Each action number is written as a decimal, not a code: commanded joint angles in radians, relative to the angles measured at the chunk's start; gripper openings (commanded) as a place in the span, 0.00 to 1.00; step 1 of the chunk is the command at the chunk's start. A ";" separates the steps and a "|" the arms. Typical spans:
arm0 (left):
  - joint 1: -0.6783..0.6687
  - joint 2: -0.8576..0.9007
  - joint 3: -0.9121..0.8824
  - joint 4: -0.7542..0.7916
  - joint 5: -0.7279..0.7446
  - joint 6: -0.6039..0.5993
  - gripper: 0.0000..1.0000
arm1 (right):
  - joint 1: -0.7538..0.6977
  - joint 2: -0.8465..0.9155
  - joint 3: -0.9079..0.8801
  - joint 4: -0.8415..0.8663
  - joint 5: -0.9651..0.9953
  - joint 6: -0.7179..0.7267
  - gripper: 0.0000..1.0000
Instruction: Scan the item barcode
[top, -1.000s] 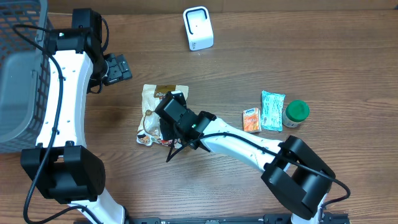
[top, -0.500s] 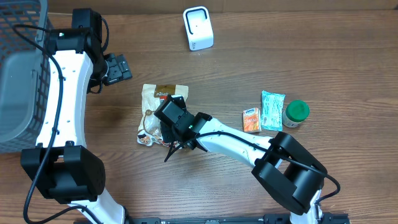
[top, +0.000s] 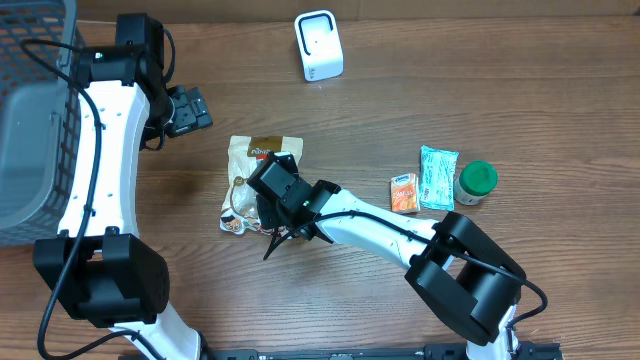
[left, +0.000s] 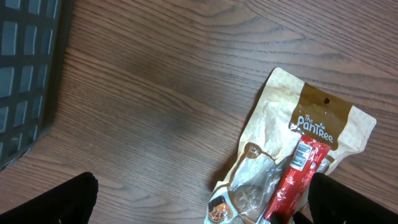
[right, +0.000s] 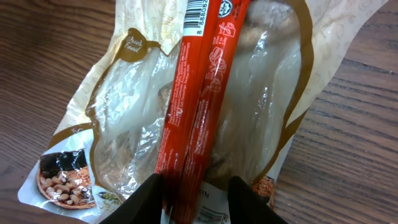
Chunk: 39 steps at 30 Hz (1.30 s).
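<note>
At the far left the basket (top: 40, 45) sits at the table (top: 520, 90) edge. My left gripper (top: 195, 108) hangs beside it with its jaws spread wide and nothing between them. From its wrist view I look down on the upper part of the bag (left: 273, 124) and the top of the red stick (right: 199, 106) lying across it.

At centre, my right gripper (right: 196, 196) is down over the stick's lower end, one finger on each side. The jaws are partly drawn in. The near finger looks to be against the wrapper, but a strip of bag shows on the other side. I cannot tell whether the stick is clamped or only straddled.

Over the last second the right arm has shifted a little, down and to the left, and then stopped. For the last half second I see no movement at all. The bag and stick lie where they were, flat on the wood, and nothing has been lifted. The left arm has not moved. I read this as the reach being finished and the pickup not yet confirmed.

The stick's barcode faces up near its far end. The white scanner (top: 319, 45) stands well apart from it, at the back of the table. I judge the carry and the turn toward the scanner are both still to do.

Off to the right, an orange pack (top: 404, 192), a teal pack (top: 438, 178) and a green-lidded jar (top: 477, 183) sit in a row.
</note>
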 joint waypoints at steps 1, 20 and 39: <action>0.004 0.000 0.010 0.002 -0.009 0.001 1.00 | 0.008 0.006 0.029 0.005 -0.016 -0.004 0.35; 0.004 0.000 0.010 0.002 -0.009 0.001 1.00 | 0.008 0.007 0.020 -0.024 -0.003 -0.004 0.34; 0.004 0.000 0.010 0.002 -0.009 0.001 1.00 | 0.008 0.007 0.021 -0.033 -0.004 -0.004 0.06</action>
